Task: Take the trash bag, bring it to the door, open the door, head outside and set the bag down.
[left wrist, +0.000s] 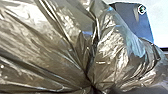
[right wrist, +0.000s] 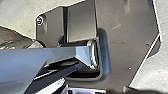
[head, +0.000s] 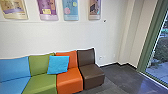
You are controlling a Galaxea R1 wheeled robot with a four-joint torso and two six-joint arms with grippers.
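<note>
Trash bag (left wrist: 57, 52) creased; coloured seats (head: 70, 81) on dark floor (head: 118, 76), near pale wall (head: 75, 37); cannot tell pincers' state.

Blue, green, orange and brown seats (head: 42, 83) are lined up along a white wall (head: 75, 35) at seven o'clock, a blue cushion (head: 58, 65) propped across green and orange. Four posters (head: 70, 10) are displayed between ten and one; green-framed glass (head: 161, 47) is seen at three.

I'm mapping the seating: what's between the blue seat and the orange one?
Head view: the green seat, partly covered by a blue cushion.
</note>
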